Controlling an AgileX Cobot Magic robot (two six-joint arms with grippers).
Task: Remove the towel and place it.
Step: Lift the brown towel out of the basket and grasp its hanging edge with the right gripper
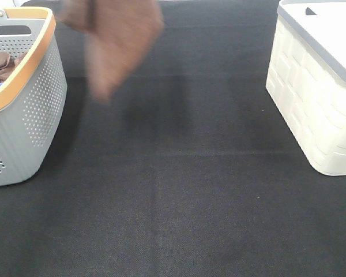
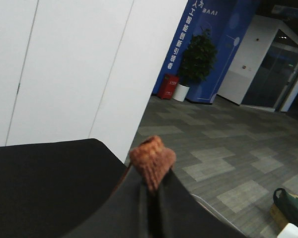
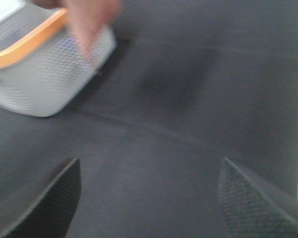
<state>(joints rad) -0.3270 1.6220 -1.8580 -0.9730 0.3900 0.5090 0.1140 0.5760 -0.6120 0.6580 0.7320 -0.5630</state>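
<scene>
The reddish-brown towel [image 1: 116, 43] hangs in the air above the black table, just right of the grey basket, and looks motion-blurred. In the left wrist view my left gripper [image 2: 151, 187] is shut on a pinched corner of the towel [image 2: 152, 159], which sticks up between the closed fingers. The left gripper itself is above the exterior view's top edge. My right gripper [image 3: 149, 171] stands open over the table, with nothing between its two dark fingers [image 3: 49, 201]. From the right wrist the towel [image 3: 89, 22] shows dangling in front of the grey basket.
A grey perforated basket with an orange rim [image 1: 30, 109] stands at the left, with a bunched brown cloth [image 1: 1, 64] inside. A white lidded basket [image 1: 314, 98] stands at the right. The black table mat [image 1: 184, 190] lies between them.
</scene>
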